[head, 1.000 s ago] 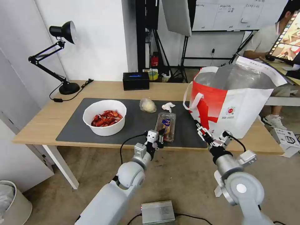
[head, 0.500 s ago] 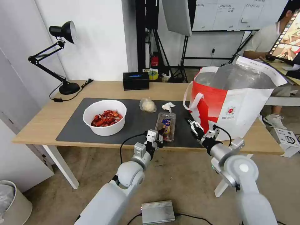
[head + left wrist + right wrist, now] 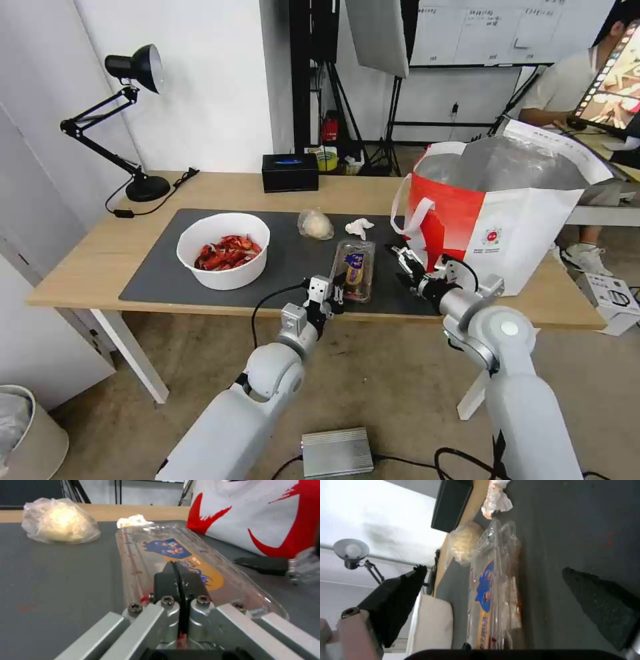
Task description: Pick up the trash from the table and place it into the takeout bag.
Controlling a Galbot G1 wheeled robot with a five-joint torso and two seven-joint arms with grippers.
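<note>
A light-wood table (image 3: 87, 257) on white legs carries a dark grey mat (image 3: 287, 257). Behind it are a white wall, tripods and a whiteboard, with a black desk lamp (image 3: 137, 67) at the table's far left and a black tissue box (image 3: 289, 172) at its back edge. The floor is bare concrete.

The takeout bag (image 3: 507, 220) stands open at the right end of the table, silver lining showing; its interior is hidden from the head camera.

On the mat are the bowl (image 3: 223, 250) of red shells to the left, a small clear bag (image 3: 315, 225) with a pale lump and a crumpled tissue (image 3: 359, 227) farther back, and the clamshell (image 3: 354, 269) near the front edge. The clamshell's long axis runs front to back, one short end toward the robot. Its contents are hard to make out through the labelled lid, perhaps a little red near the close end.

The left gripper (image 3: 338, 292) sits at that near end, its jaws apparently pressed together on the clamshell's rim. The right gripper (image 3: 403, 261) hovers low over the mat between clamshell and bag, jaws spread wide, touching nothing.
</note>
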